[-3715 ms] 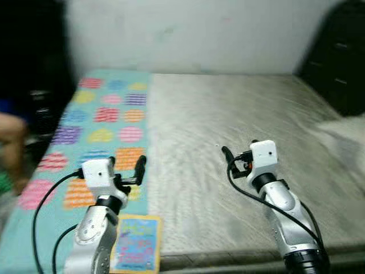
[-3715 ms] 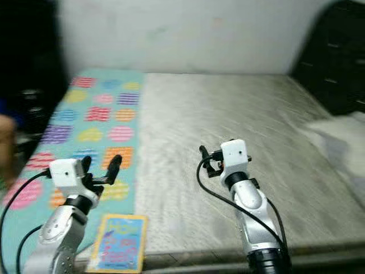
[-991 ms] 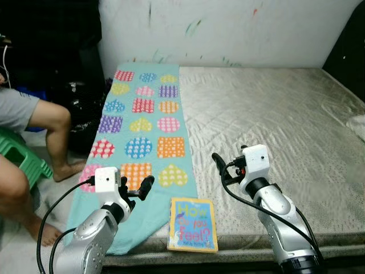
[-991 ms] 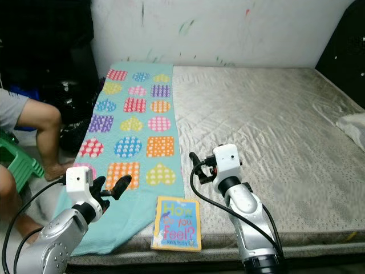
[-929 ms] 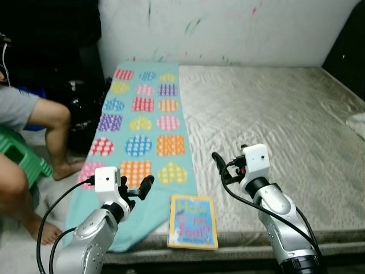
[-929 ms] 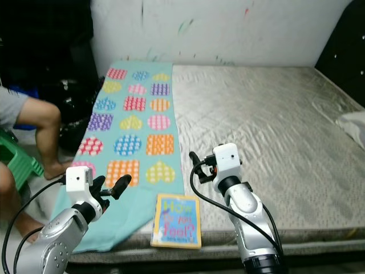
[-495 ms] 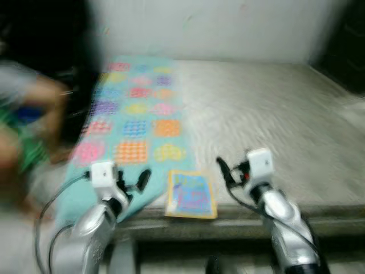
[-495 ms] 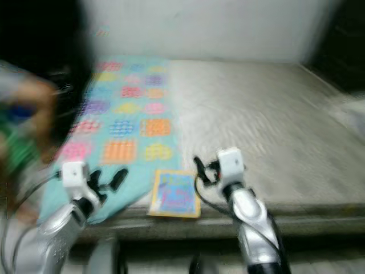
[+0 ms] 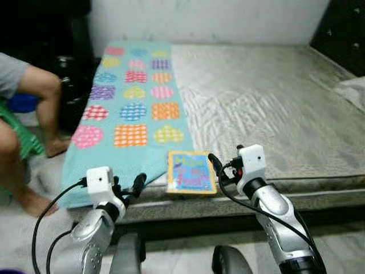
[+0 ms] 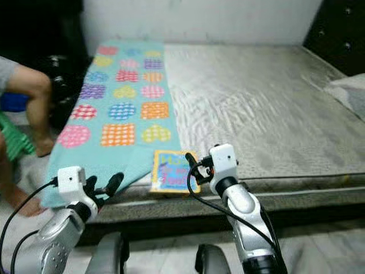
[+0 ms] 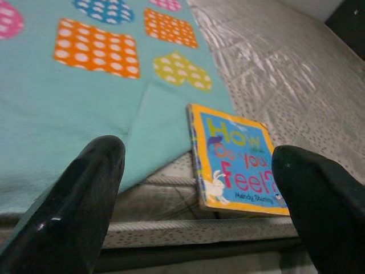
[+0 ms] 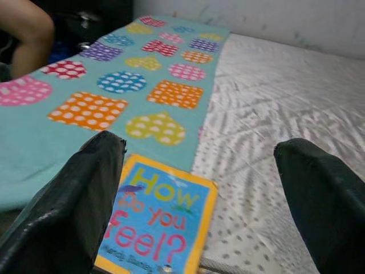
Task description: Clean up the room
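Backed away from the grey mattress bed (image 9: 268, 108), yellow-bordered blue picture book (image 9: 190, 172) now lying farther off at its front edge beside the teal patterned blanket (image 9: 131, 108), left claw (image 9: 126, 187) and right claw (image 9: 219, 169) both spread apart, empty, pickup likely next.

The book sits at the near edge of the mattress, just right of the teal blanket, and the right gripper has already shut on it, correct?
Not quite. The right gripper is open and empty, with the book lying free between and beyond its spread fingers, as the right wrist view shows. The rest holds: the book lies at the near edge of the mattress, just right of the teal blanket.
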`<state>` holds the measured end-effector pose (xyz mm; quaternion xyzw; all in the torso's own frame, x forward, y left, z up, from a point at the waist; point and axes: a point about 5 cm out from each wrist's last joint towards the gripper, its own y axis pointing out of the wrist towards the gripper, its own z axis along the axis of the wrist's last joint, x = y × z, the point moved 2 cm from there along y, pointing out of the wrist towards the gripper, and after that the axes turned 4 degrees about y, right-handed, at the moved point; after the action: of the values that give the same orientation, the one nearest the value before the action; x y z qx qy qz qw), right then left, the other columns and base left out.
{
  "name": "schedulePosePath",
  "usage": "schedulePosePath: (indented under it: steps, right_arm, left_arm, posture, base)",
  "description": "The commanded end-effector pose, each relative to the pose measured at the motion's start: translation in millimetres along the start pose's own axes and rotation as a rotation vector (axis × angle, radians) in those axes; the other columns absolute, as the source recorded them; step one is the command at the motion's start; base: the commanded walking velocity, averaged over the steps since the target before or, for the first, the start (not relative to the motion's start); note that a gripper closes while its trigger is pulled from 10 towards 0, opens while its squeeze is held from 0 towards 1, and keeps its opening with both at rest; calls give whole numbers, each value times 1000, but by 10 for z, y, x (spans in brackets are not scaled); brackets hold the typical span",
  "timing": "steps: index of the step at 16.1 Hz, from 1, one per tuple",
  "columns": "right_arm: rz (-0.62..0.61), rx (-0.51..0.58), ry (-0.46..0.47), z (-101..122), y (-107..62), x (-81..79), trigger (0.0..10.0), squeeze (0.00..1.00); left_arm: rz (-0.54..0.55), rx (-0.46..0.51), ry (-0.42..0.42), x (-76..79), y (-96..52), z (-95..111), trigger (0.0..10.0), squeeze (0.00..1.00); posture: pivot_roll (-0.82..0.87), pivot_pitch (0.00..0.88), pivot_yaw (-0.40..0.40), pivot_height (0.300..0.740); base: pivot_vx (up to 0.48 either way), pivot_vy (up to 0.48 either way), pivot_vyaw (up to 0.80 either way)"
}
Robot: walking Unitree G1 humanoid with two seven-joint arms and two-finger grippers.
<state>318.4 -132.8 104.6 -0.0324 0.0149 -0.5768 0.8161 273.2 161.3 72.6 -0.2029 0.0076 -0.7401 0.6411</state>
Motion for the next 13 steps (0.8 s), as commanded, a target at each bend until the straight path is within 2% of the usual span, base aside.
schedulePosePath:
  steps: [1,5,8,9,10,13]
  right_arm:
    - [-2,15,-9,49,7,17,10000,0]
    - [-3,11,-12,45,3,24,10000,0]
    - [-6,8,-13,37,-1,30,10000,0]
    - [-7,6,-14,32,-4,34,10000,0]
    - [-11,0,-19,22,-17,60,10000,0]
    - [-21,-3,-22,22,-42,110,10000,0]
  left_arm:
    - [9,14,4,-12,1,45,10000,0]
    - [9,14,7,-12,10,52,10000,0]
    - [22,18,-49,-52,13,52,10000,0]
    - [29,21,-43,-84,18,66,10000,0]
    - [62,44,-24,-179,39,129,10000,0]
    - [78,76,-21,-258,54,206,10000,0]
  posture:
    - [-29,38,-44,620]
    - [-32,39,-44,580]
    - [-33,40,-43,580]
    - [-34,41,-44,580]
    - [-35,42,-45,580]
    - [-39,46,-50,580]
  base:
    - [0,0,0]
    - [0,0,0]
    - [0,0,0]
    - [0,0,0]
    - [0,0,0]
    - [0,0,0]
